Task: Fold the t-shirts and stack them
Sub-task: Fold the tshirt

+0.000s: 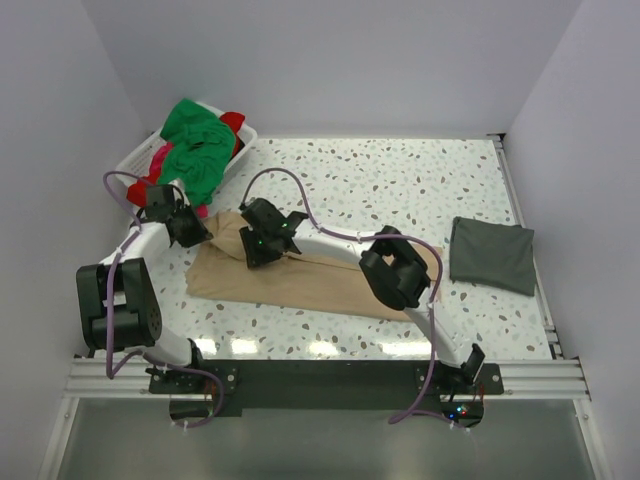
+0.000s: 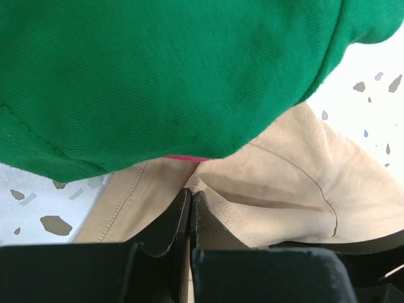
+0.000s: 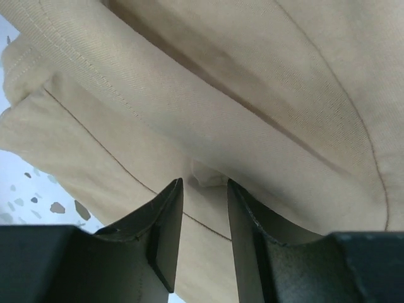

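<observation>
A tan t-shirt (image 1: 300, 280) lies partly folded across the table's middle-left. My left gripper (image 1: 205, 232) is at its upper left corner, shut on the tan cloth (image 2: 284, 183), with the fingertips (image 2: 191, 192) pressed together on a fold. My right gripper (image 1: 252, 252) is on the shirt just to the right of it, open, with the fingertips (image 3: 205, 183) either side of a small ridge of tan cloth (image 3: 252, 82). A bright green t-shirt (image 1: 195, 150) hangs out of the basket and fills the top of the left wrist view (image 2: 158, 76). A folded dark grey t-shirt (image 1: 492, 254) lies at the right.
A white plastic basket (image 1: 135, 158) stands at the back left corner, holding the green shirt plus red (image 1: 232, 120) and pink (image 1: 160, 158) cloth. White walls close in on both sides. The speckled tabletop (image 1: 400, 180) is bare between the tan and grey shirts.
</observation>
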Action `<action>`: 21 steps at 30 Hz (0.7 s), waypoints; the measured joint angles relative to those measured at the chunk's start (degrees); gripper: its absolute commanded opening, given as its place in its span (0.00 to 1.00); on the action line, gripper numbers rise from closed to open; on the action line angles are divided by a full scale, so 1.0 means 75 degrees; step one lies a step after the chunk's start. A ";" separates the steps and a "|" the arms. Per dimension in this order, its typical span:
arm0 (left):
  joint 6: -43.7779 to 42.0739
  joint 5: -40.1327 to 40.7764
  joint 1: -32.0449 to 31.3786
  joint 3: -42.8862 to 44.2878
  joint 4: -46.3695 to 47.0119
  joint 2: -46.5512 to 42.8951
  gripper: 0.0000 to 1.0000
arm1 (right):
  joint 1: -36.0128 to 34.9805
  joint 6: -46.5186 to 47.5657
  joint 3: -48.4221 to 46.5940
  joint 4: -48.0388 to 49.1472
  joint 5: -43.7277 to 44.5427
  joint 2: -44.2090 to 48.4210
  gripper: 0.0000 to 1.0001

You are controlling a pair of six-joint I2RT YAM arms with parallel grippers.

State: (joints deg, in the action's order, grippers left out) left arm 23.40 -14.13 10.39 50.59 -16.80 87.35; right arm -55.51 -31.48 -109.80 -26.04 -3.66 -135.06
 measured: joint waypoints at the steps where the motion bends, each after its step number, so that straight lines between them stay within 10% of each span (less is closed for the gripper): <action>1: 0.0000 -0.0017 0.0000 0.0000 0.0000 0.0000 0.00 | 0.0000 0.0020 -0.0041 -0.0047 0.0044 -0.0020 0.29; 9: 0.0032 -0.0087 0.0003 -0.0122 -0.0003 -0.0169 0.00 | 0.0000 0.0157 -0.0117 -0.0265 0.0358 -0.0070 0.03; 21: 0.0335 -0.0087 0.0006 -0.0871 -0.0449 -0.1413 0.00 | 0.0000 0.0842 0.0595 -0.0583 0.0309 0.0851 0.00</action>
State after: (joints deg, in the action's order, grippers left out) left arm 25.91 -14.79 10.44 44.05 -20.16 76.75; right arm -55.51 -25.17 -105.34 -30.41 -1.34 -128.68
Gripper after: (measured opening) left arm 0.022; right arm 0.008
